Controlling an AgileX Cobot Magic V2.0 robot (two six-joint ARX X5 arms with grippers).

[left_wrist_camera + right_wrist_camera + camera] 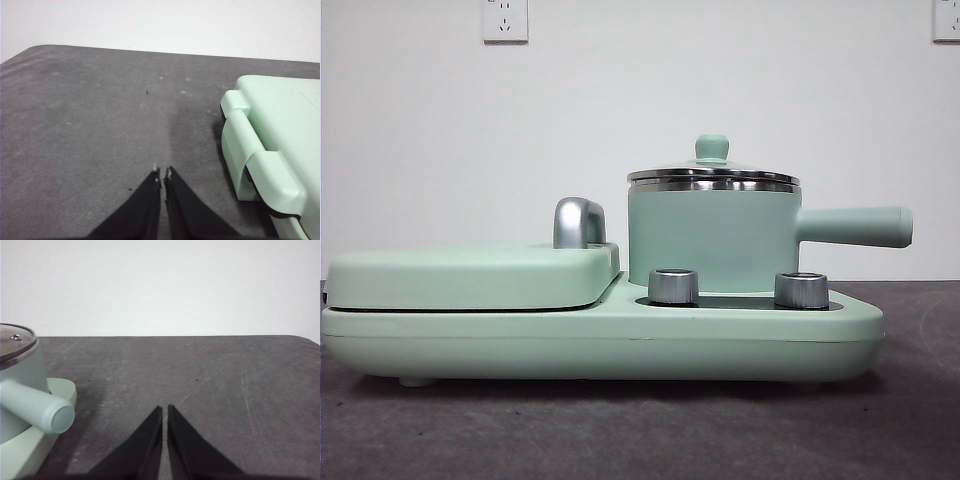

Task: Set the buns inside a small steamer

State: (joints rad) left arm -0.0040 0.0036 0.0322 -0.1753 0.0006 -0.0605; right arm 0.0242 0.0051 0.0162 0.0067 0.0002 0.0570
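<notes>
I am seeing the small steamer (712, 237) sitting on the burner side of the mint-green cooker base (600, 335), its glass lid (713, 172) closed and its handle (855, 226) pointing to three o'clock in the front view, so the lid is blocking any loading; no buns are showing in any view. The flat griddle (470, 275) is lying shut at nine o'clock of the pot. Both arms are waiting, left gripper (162, 172) beside the griddle and right gripper (164, 408) near the handle, each with jaws nearly touching and gripping nothing.
</notes>
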